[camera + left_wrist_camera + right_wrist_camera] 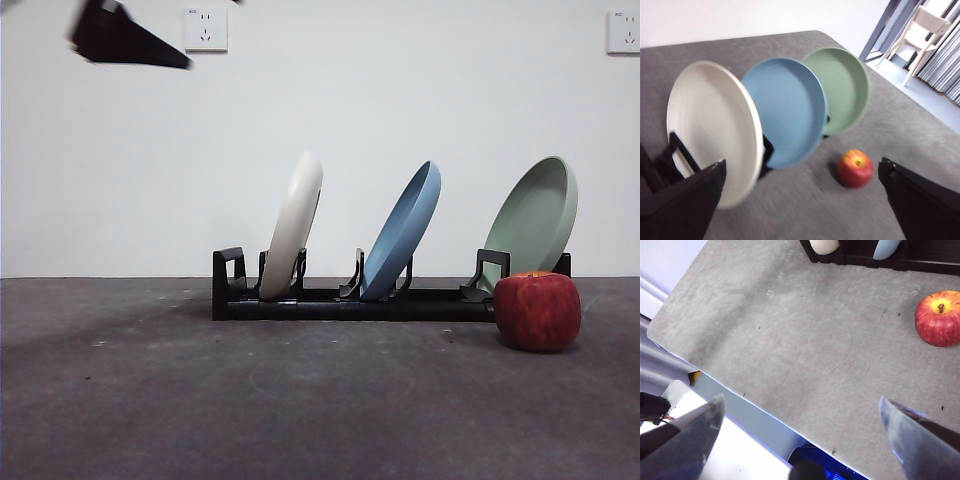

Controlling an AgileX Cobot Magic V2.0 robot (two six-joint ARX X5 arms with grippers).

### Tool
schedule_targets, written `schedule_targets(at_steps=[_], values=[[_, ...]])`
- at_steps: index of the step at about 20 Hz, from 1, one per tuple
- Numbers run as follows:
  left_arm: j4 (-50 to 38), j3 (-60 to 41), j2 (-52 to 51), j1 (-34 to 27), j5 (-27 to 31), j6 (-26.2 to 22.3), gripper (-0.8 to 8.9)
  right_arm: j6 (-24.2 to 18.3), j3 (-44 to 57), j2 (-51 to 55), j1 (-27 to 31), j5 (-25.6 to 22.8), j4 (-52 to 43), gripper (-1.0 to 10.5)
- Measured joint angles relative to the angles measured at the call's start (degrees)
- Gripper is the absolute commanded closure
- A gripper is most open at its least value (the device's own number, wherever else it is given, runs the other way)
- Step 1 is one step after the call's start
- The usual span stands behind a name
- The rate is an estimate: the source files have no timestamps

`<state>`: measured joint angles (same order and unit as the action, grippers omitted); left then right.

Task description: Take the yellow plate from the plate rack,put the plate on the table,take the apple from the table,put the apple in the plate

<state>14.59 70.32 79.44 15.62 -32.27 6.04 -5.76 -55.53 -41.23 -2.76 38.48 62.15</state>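
The yellow plate stands on edge, leaning, in the left slot of the black plate rack on the dark grey table. The dark red apple sits on the table in front of the rack's right end. In the left wrist view my left gripper is open and empty, up in the air facing the yellow plate, the rack and the apple. A black tip shows at the front view's top left. My right gripper is open and empty above the table's near edge, away from the apple.
A blue plate stands in the rack's middle slot and a sage-green plate in the right slot, just behind the apple. The table's edge lies under my right gripper. A chair stands beyond the table.
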Motion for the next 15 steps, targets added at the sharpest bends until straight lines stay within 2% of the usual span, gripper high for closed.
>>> schedule_targets(at_steps=[7, 13, 14, 15], values=[[-4.3, 14.3, 20.4, 5.2, 9.7, 0.0, 1.61, 0.3, 0.0, 0.0, 0.0, 0.0, 0.0, 2.5], [-10.9, 16.2, 29.3, 6.2, 11.2, 2.8, 1.62, 0.8, 0.0, 0.0, 0.0, 0.0, 0.0, 2.5], [-10.9, 16.2, 30.3, 6.3, 11.3, 3.1, 1.79, 0.8, 0.0, 0.0, 0.0, 0.0, 0.0, 2.6], [-10.8, 16.2, 31.2, 6.3, 11.4, 3.5, 2.75, 0.8, 0.0, 0.0, 0.0, 0.0, 0.0, 2.6]])
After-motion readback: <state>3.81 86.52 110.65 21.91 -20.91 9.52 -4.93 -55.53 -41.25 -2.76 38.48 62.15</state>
